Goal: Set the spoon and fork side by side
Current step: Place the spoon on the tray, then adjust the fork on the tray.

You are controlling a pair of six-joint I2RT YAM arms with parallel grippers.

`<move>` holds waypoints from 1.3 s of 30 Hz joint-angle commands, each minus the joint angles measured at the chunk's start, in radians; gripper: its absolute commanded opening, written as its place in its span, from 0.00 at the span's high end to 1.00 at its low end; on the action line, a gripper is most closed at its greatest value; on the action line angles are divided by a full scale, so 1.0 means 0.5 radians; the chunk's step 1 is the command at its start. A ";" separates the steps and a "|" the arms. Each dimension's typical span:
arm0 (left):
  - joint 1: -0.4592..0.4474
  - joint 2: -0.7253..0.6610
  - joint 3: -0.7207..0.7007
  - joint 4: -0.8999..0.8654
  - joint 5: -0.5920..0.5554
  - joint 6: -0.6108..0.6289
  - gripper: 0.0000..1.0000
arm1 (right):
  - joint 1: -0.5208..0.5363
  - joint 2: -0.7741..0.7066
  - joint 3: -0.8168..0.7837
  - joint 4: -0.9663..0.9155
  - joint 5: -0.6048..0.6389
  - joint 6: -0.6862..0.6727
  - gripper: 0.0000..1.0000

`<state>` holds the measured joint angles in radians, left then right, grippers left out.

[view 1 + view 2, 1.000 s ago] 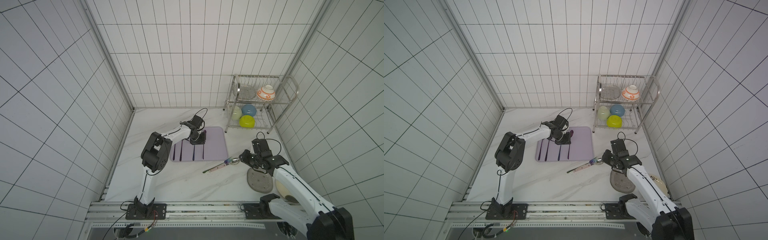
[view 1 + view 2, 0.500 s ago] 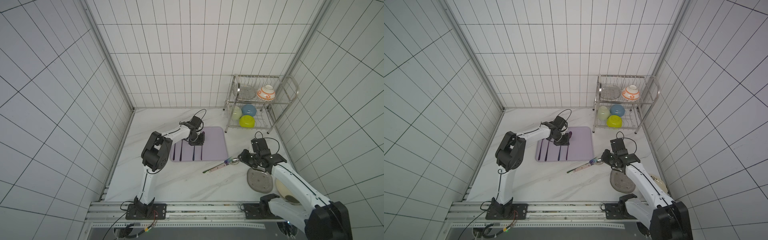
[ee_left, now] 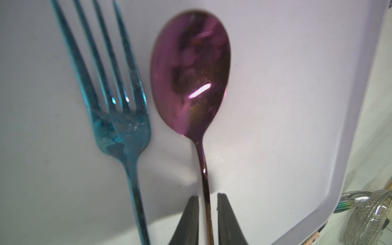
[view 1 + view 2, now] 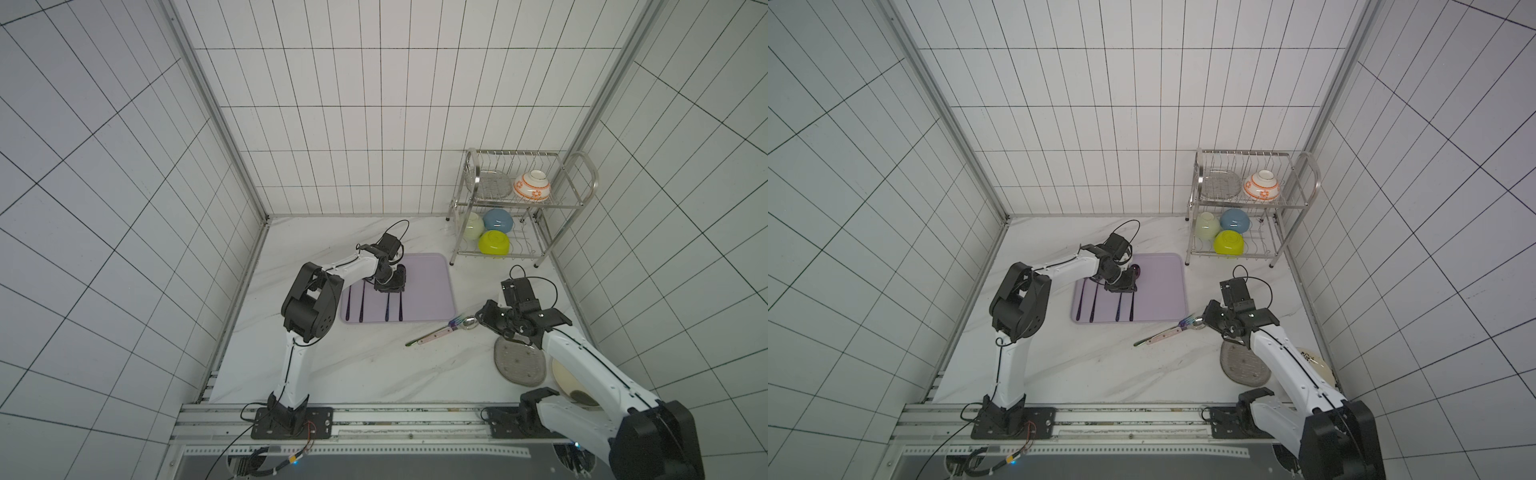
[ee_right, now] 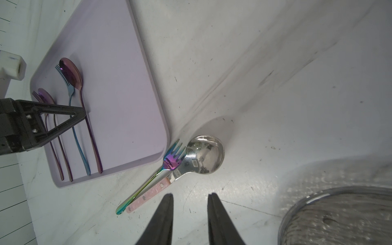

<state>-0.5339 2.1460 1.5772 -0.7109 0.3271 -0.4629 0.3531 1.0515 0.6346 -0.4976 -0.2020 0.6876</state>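
The left gripper (image 3: 207, 196) was found low over the lilac tray (image 3: 297, 106), with the handle of the purple spoon (image 3: 191, 63) between its jaws. The jaws were parted by a narrow margin, and a sliver of clearance was seen on either side of the handle. The pinch held a second earlier was judged released.

The purple spoon was noted lying flat on the tray just beside the blue fork (image 3: 123, 131), bowl level with tines, handles close to parallel and not touching. This pair was therefore judged set. Only a clean retreat remained, without the handle being dragged.

A 2nd pair (image 5: 45, 97) was seen laid on the same tray.

The right gripper (image 5: 191, 196) was recorded part open and empty, poised above the table (image 5: 275, 84) near a rainbow fork (image 5: 171, 163) and a silver spoon (image 5: 206, 154). These overlapped at the heads, off the tray, and had not been lifted.
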 commanded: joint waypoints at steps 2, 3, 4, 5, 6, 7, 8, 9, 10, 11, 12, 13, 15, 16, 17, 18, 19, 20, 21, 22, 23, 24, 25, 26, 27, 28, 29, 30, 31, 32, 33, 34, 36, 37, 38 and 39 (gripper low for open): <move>0.015 -0.139 -0.016 0.022 0.001 0.008 0.76 | -0.017 -0.034 -0.002 -0.012 0.006 -0.007 0.67; 0.019 -0.175 -0.017 0.023 0.010 -0.002 0.74 | -0.016 -0.033 0.004 -0.019 0.007 -0.018 0.66; 0.025 -0.213 -0.024 0.028 0.023 -0.014 0.72 | -0.015 -0.028 0.019 -0.030 0.006 -0.033 0.65; 0.035 -0.254 -0.034 0.037 0.033 -0.027 0.70 | -0.011 -0.020 0.033 -0.040 0.005 -0.050 0.65; 0.044 -0.300 -0.050 0.041 0.041 -0.035 0.69 | -0.008 -0.011 0.055 -0.056 0.012 -0.063 0.64; 0.055 -0.343 -0.072 0.049 0.042 -0.039 0.67 | -0.004 -0.002 0.073 -0.069 0.018 -0.071 0.64; 0.072 -0.404 -0.095 0.051 0.041 -0.040 0.64 | 0.003 0.007 0.093 -0.082 0.031 -0.074 0.63; 0.083 -0.471 -0.136 0.047 0.031 -0.041 0.60 | 0.015 0.015 0.111 -0.090 0.044 -0.077 0.63; 0.101 -0.536 -0.173 0.042 0.008 -0.038 0.57 | 0.034 0.026 0.124 -0.097 0.063 -0.077 0.63; 0.123 -0.604 -0.231 0.030 -0.015 -0.038 0.55 | 0.060 0.044 0.144 -0.106 0.090 -0.076 0.63; 0.140 -0.678 -0.291 0.015 -0.053 -0.035 0.53 | 0.095 0.061 0.168 -0.115 0.121 -0.075 0.63; 0.168 -0.758 -0.351 0.000 -0.088 -0.034 0.51 | 0.138 0.088 0.199 -0.123 0.160 -0.075 0.62; 0.234 -0.915 -0.513 -0.025 -0.154 -0.039 0.48 | 0.245 0.158 0.263 -0.139 0.244 -0.072 0.62; 0.281 -1.027 -0.608 -0.046 -0.201 -0.047 0.46 | 0.326 0.217 0.318 -0.141 0.292 -0.062 0.61; 0.312 -1.106 -0.683 -0.064 -0.238 -0.053 0.45 | 0.376 0.273 0.362 -0.139 0.321 -0.043 0.61; 0.347 -1.178 -0.752 -0.090 -0.278 -0.062 0.43 | 0.442 0.332 0.407 -0.132 0.349 -0.027 0.61; 0.377 -1.260 -0.820 -0.113 -0.306 -0.065 0.42 | 0.487 0.395 0.447 -0.119 0.368 -0.016 0.61; 0.407 -1.337 -0.877 -0.129 -0.330 -0.068 0.40 | 0.545 0.465 0.501 -0.103 0.386 -0.012 0.61; 0.439 -1.402 -0.923 -0.150 -0.360 -0.071 0.39 | 0.598 0.534 0.552 -0.088 0.394 -0.012 0.61; 0.460 -1.468 -0.974 -0.171 -0.377 -0.071 0.37 | 0.640 0.614 0.613 -0.061 0.393 -0.017 0.61; 0.482 -1.528 -1.019 -0.189 -0.392 -0.071 0.37 | 0.694 0.696 0.674 -0.038 0.383 -0.027 0.60; 0.498 -1.587 -1.056 -0.199 -0.416 -0.069 0.37 | 0.737 0.778 0.733 -0.003 0.353 -0.045 0.58; 0.509 -1.633 -1.089 -0.215 -0.434 -0.064 0.37 | 0.781 0.867 0.806 0.026 0.315 -0.075 0.54; 0.514 -1.687 -1.118 -0.227 -0.459 -0.059 0.37 | 0.820 0.953 0.879 0.058 0.277 -0.091 0.50; 0.516 -1.733 -1.140 -0.243 -0.480 -0.054 0.37 | 0.850 1.038 0.932 0.100 0.239 -0.094 0.46; 0.518 -1.791 -1.162 -0.255 -0.494 -0.048 0.37 | 0.865 1.154 0.989 0.139 0.180 -0.086 0.43; 0.521 -1.827 -1.181 -0.265 -0.518 -0.044 0.37 | 0.870 1.245 1.054 0.198 0.113 -0.064 0.43; 0.524 -1.867 -1.198 -0.275 -0.541 -0.041 0.37 | 0.871 1.322 1.116 0.250 0.064 -0.037 0.42; 0.527 -1.904 -1.218 -0.282 -0.558 -0.041 0.37 | 0.872 1.407 1.168 0.287 0.032 -0.013 0.42; 0.533 -1.938 -1.235 -0.284 -0.570 -0.041 0.37 | 0.877 1.481 1.233 0.315 0.009 0.004 0.42; 0.538 -1.972 -1.257 -0.280 -0.573 -0.042 0.36 | 0.879 1.554 1.306 0.328 -0.004 0.010 0.42; 0.542 -2.006 -1.279 -0.274 -0.570 -0.039 0.36 | 0.886 1.619 1.384 0.334 -0.019 0.008 0.42; 0.546 -2.064 -1.319 -0.265 -0.567 -0.033 0.36 | 0.902 1.751 1.530 0.336 -0.049 -0.007 0.42; 0.550 -2.088 -1.338 -0.263 -0.572 -0.029 0.36 | 0.908 1.809 1.604 0.331 -0.063 -0.012 0.42; 0.552 -2.108 -1.355 -0.265 -0.578 -0.024 0.36 | 0.915 1.865 1.671 0.317 -0.073 -0.011 0.42; 0.555 -2.125 -1.367 -0.267 -0.584 -0.018 0.36 | 0.917 1.915 1.728 0.303 -0.079 -0.001 0.42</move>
<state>-0.2630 1.1095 0.9146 -0.8440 0.0631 -0.4900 0.7959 1.9659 1.4265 -0.3573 -0.2054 0.6769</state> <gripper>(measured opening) 0.637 0.584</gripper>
